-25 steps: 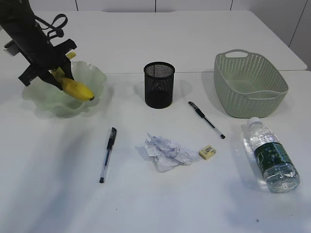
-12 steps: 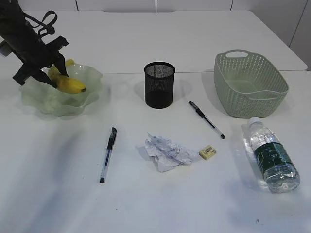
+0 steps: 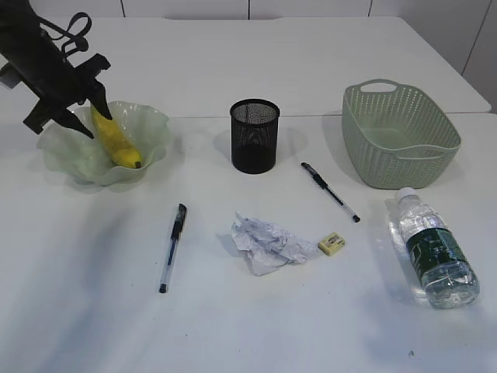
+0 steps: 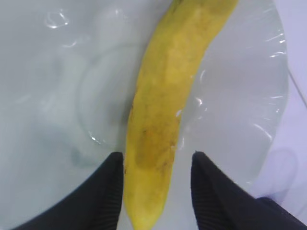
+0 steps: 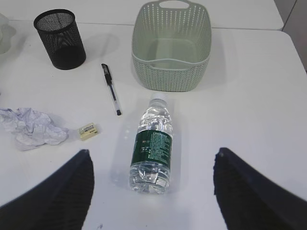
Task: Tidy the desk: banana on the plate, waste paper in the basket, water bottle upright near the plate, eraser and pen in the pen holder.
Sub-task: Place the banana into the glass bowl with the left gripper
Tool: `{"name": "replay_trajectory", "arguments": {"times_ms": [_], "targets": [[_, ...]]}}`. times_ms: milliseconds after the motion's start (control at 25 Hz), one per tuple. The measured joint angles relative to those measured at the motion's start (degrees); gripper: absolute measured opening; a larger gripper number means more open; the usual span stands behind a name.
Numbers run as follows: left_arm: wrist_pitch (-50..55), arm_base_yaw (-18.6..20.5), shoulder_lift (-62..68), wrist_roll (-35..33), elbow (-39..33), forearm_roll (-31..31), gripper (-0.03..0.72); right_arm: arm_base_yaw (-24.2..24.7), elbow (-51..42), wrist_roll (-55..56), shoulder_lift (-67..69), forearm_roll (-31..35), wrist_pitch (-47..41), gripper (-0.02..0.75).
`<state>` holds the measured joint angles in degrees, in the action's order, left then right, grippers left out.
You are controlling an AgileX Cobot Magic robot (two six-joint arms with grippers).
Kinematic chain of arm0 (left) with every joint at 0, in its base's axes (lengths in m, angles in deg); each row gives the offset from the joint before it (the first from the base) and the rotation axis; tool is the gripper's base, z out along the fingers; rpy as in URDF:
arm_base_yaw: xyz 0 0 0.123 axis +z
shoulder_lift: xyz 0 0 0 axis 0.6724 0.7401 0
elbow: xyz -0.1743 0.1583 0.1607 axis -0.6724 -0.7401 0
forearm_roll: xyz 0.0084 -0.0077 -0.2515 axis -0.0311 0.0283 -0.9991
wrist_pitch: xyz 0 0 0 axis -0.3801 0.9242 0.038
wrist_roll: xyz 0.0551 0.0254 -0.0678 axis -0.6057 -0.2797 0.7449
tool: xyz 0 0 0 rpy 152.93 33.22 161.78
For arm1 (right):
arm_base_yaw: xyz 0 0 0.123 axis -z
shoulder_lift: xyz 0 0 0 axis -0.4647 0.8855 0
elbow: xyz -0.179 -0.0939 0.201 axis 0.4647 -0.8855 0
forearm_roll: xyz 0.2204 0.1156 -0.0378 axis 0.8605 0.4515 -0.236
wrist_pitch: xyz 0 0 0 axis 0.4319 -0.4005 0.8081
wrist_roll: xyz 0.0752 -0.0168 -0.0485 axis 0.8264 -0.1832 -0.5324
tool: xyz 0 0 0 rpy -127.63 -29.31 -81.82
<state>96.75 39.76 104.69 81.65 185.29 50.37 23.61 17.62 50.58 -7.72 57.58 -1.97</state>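
The white table (image 3: 248, 326) fills the exterior view; at the upper right of that frame sits the pale green basket (image 3: 400, 136), empty inside in the right wrist view; at the upper left sits the translucent green plate (image 3: 151, 128) with wavy rim, and the banana (image 3: 115, 141) lies in it, stalk end toward the upper left; over the plate's upper left rim hangs the left gripper (image 4: 158, 189), its two black fingers (image 4: 103, 191) apart on either side of the banana's lower end, a thin gap showing at each side in the left wrist view, so nothing is clamped; at the lower right the water bottle (image 3: 431, 249) lies on its side, cap toward the basket; the black mesh pen holder (image 3: 254, 135) stands upright at top centre; the crumpled waste paper (image 3: 268, 244) lies at centre, the small eraser (image 3: 331, 244) just beside its right edge; one pen (image 3: 330, 191) lies between holder and basket, another pen (image 3: 172, 246) at lower left; the right gripper (image 5: 153, 191) hovers with jaws spread wide above the bottle, holding nothing.
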Motion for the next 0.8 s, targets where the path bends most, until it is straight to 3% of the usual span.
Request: {"name": "replay_trajectory", "arguments": {"times_ms": [240,400,560,800], "targets": [[6.08,0.00,0.00,-3.51,5.92,2.54,0.323,0.00,0.00,0.00,0.00,0.00,0.00,0.580],[13.54,-0.53,0.00,-12.97,11.70,8.86,0.323,0.00,0.00,0.00,0.00,-0.20,0.00,0.580],[16.35,-3.64,-0.65,-27.27,13.47,17.63,0.323,0.00,0.00,0.00,0.00,-0.34,0.51,0.580],[17.10,-7.47,-4.34,-32.25,13.47,14.26,0.309,0.00,0.00,0.00,0.00,0.64,1.31,0.580]]}}
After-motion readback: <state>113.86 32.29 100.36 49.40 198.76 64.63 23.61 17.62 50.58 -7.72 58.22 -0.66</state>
